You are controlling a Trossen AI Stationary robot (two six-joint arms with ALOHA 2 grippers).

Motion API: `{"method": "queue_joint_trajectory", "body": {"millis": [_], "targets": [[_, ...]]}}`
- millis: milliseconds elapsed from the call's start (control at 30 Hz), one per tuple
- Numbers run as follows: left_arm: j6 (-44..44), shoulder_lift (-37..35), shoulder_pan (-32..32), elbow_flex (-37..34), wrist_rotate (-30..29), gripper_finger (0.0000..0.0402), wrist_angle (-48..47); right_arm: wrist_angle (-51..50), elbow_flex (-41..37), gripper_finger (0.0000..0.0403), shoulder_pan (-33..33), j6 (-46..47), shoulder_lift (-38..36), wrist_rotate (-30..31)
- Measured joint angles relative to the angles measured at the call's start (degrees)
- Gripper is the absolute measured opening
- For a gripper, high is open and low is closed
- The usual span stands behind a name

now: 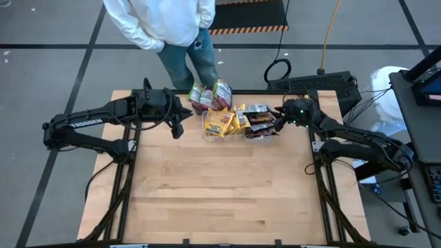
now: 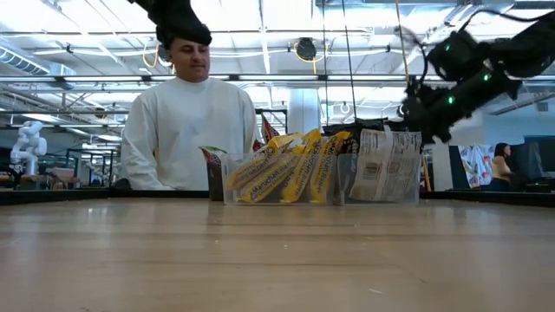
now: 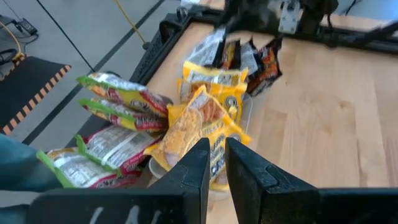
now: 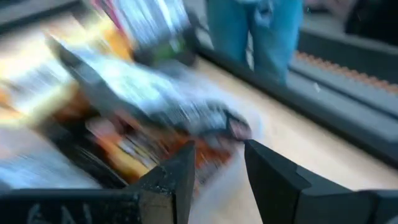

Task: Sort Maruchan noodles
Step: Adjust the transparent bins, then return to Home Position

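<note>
The Maruchan noodles stand on edge in clear tubs (image 2: pixel 323 195) at the table's far middle. The green-edged packets (image 1: pixel 211 96) are farthest back, the yellow ones (image 1: pixel 222 122) are in the middle, and the dark ones (image 1: pixel 259 121) are to the right. My left gripper (image 1: pixel 180 124) hovers just left of the yellow packets (image 3: pixel 205 118). Its fingers are a narrow gap apart with nothing between them (image 3: pixel 216 163). My right gripper (image 1: pixel 281 118) is open (image 4: pixel 219 163) at the right end of the dark packets (image 4: pixel 155 99), raised above the tub's rim in the low view (image 2: pixel 425 117). My right gripper's open fingers come slanting down from the table's right at the dark packets' right end (image 4: pixel 230 127). The wrist view is blurred, so I cannot tell whether they touch a packet. My left gripper touches nothing.
A person in a white top and jeans (image 1: pixel 172 27) stands at the table's far edge, just behind the tubs. A dark keyboard (image 1: pixel 317 84) lies on the desk at the right edge. The bare wooden tabletop (image 1: pixel 220 193) stretches over the whole near half.
</note>
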Motion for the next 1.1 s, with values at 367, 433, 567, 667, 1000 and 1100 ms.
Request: {"method": "queue_joint_trajectory", "body": {"millis": [367, 433, 567, 667, 1000, 1100], "targets": [[1.1, -7.9, 0.0, 0.0, 0.0, 0.0058, -8.0, -13.8, 12.3, 0.0132, 2.2, -6.5, -16.1, -5.3], [1.0, -10.3, 0.0, 0.0, 0.0, 0.0058, -9.5, -19.5, 15.6, 0.0132, 2.6, -8.1, -18.4, -5.2], [0.5, -15.3, 0.0, 0.0, 0.0, 0.0058, -11.9, -30.4, 21.2, 0.0132, 3.3, -11.4, -21.9, -5.0], [-0.1, -18.0, -0.3, 0.0, 0.2, 0.0058, -12.2, -36.2, 23.0, 0.0132, 3.4, -11.9, -24.7, -4.9], [-3.5, -23.4, -6.8, -1.6, 0.7, 0.0058, -18.7, -48.7, 23.2, 0.0132, 3.4, -12.5, -35.8, -2.2], [-4.8, -26.1, -8.9, -5.2, 0.6, 0.0058, -17.3, -50.8, 23.2, 0.0132, 3.3, -12.5, -39.0, 0.6]]}}
